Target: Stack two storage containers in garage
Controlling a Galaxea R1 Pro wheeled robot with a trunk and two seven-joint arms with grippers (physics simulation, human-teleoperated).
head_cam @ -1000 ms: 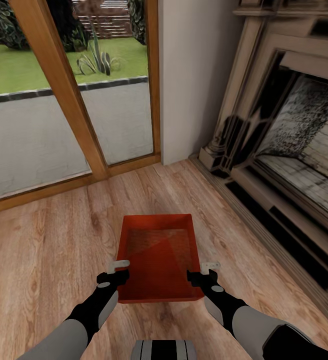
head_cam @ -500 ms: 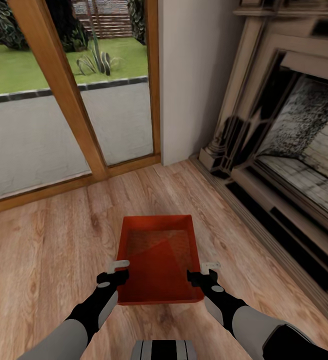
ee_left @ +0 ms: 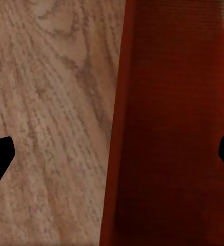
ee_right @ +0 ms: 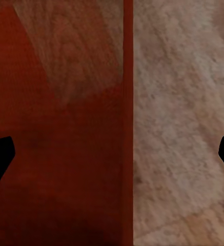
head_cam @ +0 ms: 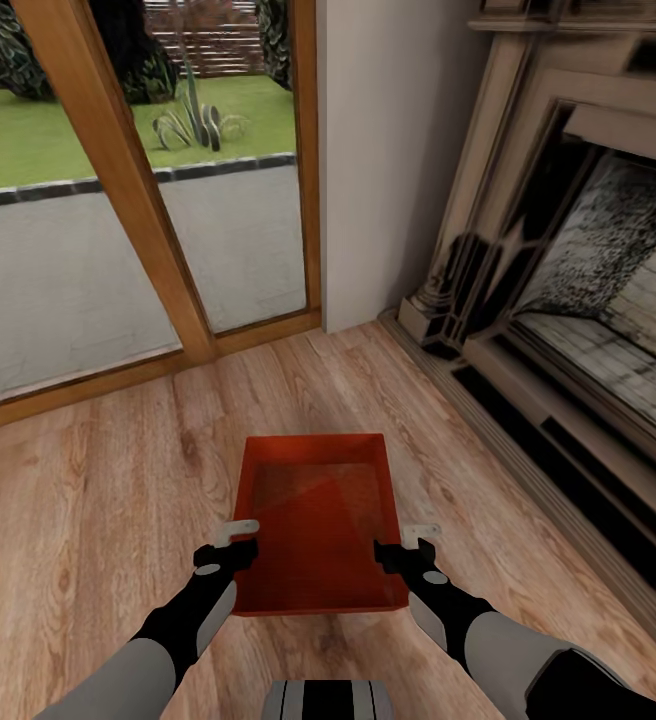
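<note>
One orange-red storage container (head_cam: 318,520) sits on the light wood-plank floor of the living room, open side up and empty. My left gripper (head_cam: 236,540) is at its left long wall and my right gripper (head_cam: 408,540) at its right long wall, both near the end closest to me. In the left wrist view the left gripper (ee_left: 112,159) is open, its dark fingertips far apart on either side of the container wall (ee_left: 117,128). The right gripper (ee_right: 112,159) is likewise open astride the opposite wall (ee_right: 128,102). Neither pair of fingers touches the wall.
A wood-framed glass door (head_cam: 138,200) stands ahead on the left, with a pale wall section (head_cam: 388,150) beside it. The fireplace (head_cam: 568,280) and its low hearth run along the right side. Bare plank floor (head_cam: 88,500) lies to the left of the container.
The container's outline sits very slightly lower in the head view than a second ago. Both arms and the background look unmoved.
</note>
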